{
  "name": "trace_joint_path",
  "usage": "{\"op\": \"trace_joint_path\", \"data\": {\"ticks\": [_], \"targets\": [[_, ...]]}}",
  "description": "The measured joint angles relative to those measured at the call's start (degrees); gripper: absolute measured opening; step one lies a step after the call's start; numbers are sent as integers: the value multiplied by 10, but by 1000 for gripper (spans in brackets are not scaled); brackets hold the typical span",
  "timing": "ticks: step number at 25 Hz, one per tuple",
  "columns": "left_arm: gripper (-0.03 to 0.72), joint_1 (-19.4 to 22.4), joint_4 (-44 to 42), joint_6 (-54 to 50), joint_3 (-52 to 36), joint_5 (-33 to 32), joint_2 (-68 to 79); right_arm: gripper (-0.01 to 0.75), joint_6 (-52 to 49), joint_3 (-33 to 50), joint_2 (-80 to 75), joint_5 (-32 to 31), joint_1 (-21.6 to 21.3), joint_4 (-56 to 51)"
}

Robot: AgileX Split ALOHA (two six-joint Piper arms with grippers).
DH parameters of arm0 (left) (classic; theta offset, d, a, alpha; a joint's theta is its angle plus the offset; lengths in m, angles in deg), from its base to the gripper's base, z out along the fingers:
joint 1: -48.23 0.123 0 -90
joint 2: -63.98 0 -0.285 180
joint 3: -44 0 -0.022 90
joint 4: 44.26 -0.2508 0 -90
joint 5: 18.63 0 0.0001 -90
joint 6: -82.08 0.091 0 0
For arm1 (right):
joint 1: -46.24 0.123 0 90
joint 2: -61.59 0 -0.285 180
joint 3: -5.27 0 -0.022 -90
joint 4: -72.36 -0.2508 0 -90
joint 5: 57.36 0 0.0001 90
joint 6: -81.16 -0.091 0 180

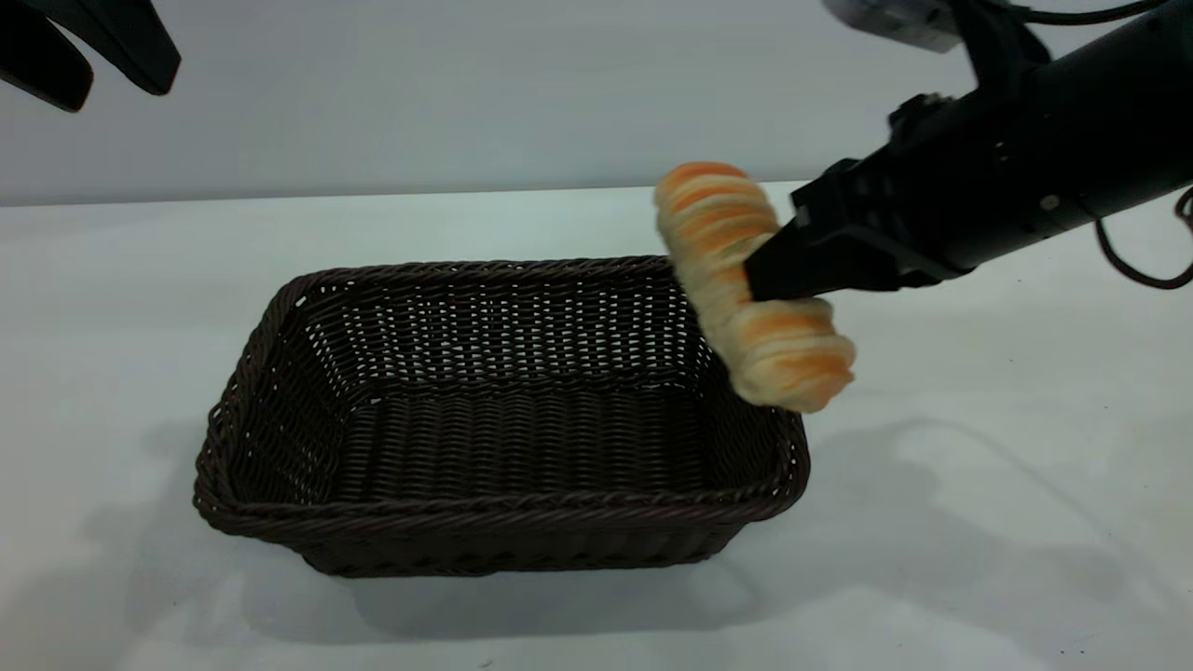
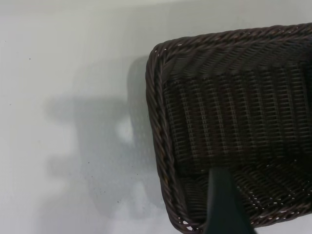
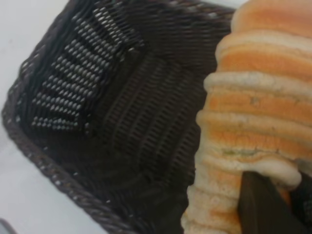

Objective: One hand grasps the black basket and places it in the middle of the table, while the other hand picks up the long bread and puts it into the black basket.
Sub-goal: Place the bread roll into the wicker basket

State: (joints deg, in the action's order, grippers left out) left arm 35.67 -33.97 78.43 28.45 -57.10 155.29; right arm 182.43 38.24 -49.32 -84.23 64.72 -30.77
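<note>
The black basket (image 1: 503,508) stands empty in the middle of the table (image 1: 979,540). My right gripper (image 1: 760,280) is shut on the long bread (image 1: 718,214), a striped orange and cream loaf held tilted in the air above the basket's far right corner. In the right wrist view the bread (image 3: 253,97) fills the frame beside the basket's inside (image 3: 48,161), with one dark finger (image 3: 263,204) pressed on it. My left gripper (image 1: 107,89) hangs high at the far left, fingers apart and empty. In its wrist view one finger (image 2: 224,204) shows above the basket's rim (image 2: 161,122).
Bare pale table lies all round the basket, with a plain wall behind. The right arm's cable (image 1: 1128,266) droops at the right edge.
</note>
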Motion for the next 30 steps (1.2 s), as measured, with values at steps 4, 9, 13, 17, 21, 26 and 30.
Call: {"op": "trace_joint_path", "data": {"ticks": [4,9,13,17,21,26,30], "targets": [[483,0,0,0,0,0,0,66,13,0,0,-8,5,0],[482,0,2,0,0,0,0,113,30,0,0,-20,5,0],[482,0,3,0,0,0,0,134,41,0,0,-44,5,1],[482,0,4,0,0,0,0,161,51,0,0,-76,5,1],[482,0,4,0,0,0,0,214,67,0,0,-95,5,2],[482,0,4,-1,0,0,0,274,90,0,0,-94,5,2],[482,0,4,-2,0,0,0,280,97,0,0,-82,5,2]]}}
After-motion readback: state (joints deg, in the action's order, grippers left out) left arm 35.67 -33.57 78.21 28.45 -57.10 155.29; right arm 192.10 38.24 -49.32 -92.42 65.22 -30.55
